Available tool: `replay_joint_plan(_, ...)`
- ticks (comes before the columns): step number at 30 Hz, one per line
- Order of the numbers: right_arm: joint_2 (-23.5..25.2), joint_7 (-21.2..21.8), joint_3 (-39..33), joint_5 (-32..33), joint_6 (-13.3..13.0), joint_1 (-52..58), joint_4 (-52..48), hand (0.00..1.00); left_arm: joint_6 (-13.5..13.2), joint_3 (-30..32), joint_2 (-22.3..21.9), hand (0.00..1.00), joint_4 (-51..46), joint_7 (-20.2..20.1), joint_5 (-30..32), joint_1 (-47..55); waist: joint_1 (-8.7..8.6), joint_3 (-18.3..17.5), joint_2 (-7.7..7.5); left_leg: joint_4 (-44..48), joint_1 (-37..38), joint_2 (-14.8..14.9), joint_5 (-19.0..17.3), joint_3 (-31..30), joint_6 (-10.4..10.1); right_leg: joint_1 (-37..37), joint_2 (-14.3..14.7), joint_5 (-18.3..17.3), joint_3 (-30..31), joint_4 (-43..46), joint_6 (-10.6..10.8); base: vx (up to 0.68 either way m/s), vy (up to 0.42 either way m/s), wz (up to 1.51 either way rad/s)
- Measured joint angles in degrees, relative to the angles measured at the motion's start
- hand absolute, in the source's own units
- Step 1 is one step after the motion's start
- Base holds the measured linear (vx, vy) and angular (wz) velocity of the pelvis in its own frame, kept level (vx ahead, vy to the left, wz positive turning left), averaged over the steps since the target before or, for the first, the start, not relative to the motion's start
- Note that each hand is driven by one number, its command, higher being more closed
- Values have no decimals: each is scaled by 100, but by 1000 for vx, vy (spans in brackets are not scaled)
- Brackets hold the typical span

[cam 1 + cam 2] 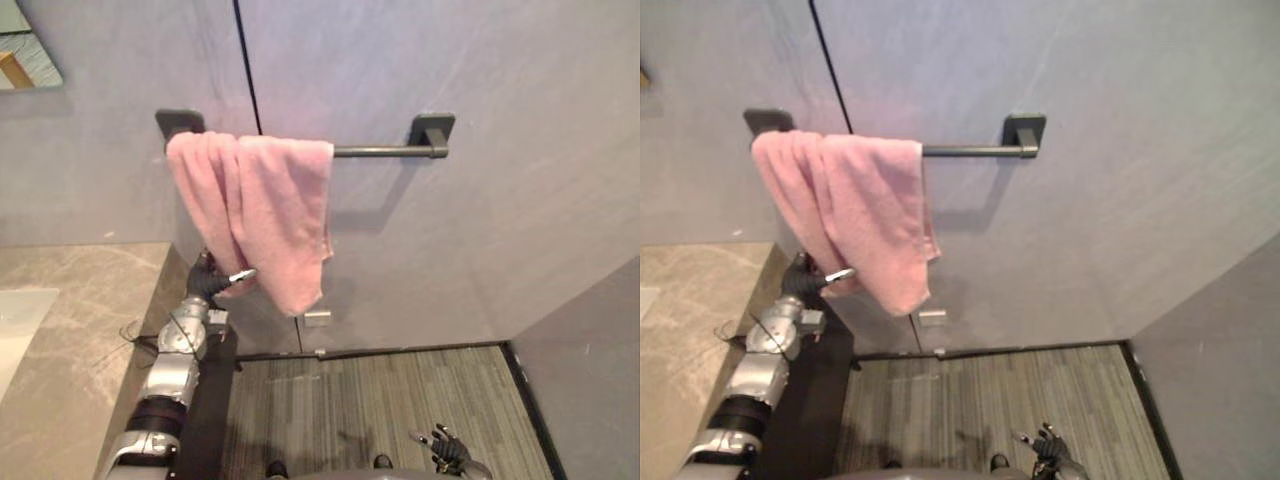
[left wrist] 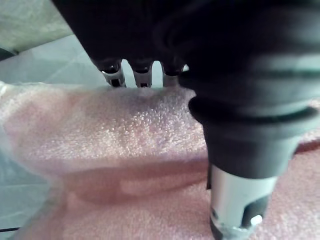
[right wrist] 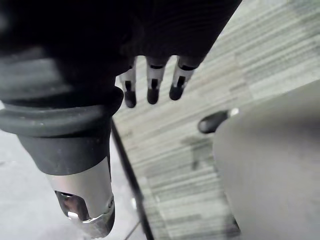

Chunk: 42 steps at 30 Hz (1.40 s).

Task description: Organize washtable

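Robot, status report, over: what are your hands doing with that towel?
Left hand open, touching pink towel at lower edge. Right hand open, low over floor. Towel draped on wall bar; nothing in the way.

Soft, even light falls on the grey wall [image 1: 520, 120]. The rail [image 1: 380, 151] and the towel [image 1: 260, 210] cast faint shadows on the wall just below them. The floor [image 1: 380, 400] lies dimmer. Close up, the left hand [image 2: 240, 100] throws a dark band across the towel, and small glints sit on the right hand [image 3: 85, 200] at its thumb.
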Motion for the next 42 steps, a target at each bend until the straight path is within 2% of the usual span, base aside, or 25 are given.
replay_joint_plan(7,-17,0,-12,-62,-1,2,-1,0,1,61,-14,0,2,147,60,-1,-40,0,0,-1,13,0,1,0,2,1,0,16,14,1,10,-25,-5,-1)
replay_joint_plan(15,-17,0,-12,-63,1,3,-1,0,1,450,16,0,1,305,57,-36,-33,5,-3,-1,-9,1,0,3,1,-15,0,15,15,-12,10,0,0,0)
replay_joint_plan(29,-23,9,-125,-64,0,71,-13,0,0,734,646,0,16,299,-284,-427,-17,31,16,0,-55,5,-1,76,0,-102,8,17,71,8,8,0,0,-2)
replay_joint_plan(30,-25,9,-125,-65,0,74,-13,0,0,741,657,100,75,298,-284,-488,-8,31,16,0,-55,5,-1,78,0,-102,8,18,71,9,7,0,0,0)
replay_joint_plan(42,-69,13,-134,-88,-5,78,-28,0,-4,836,665,100,259,243,-301,-656,-24,55,54,0,-51,4,-2,154,0,-109,13,32,147,6,4,2,-3,-2)
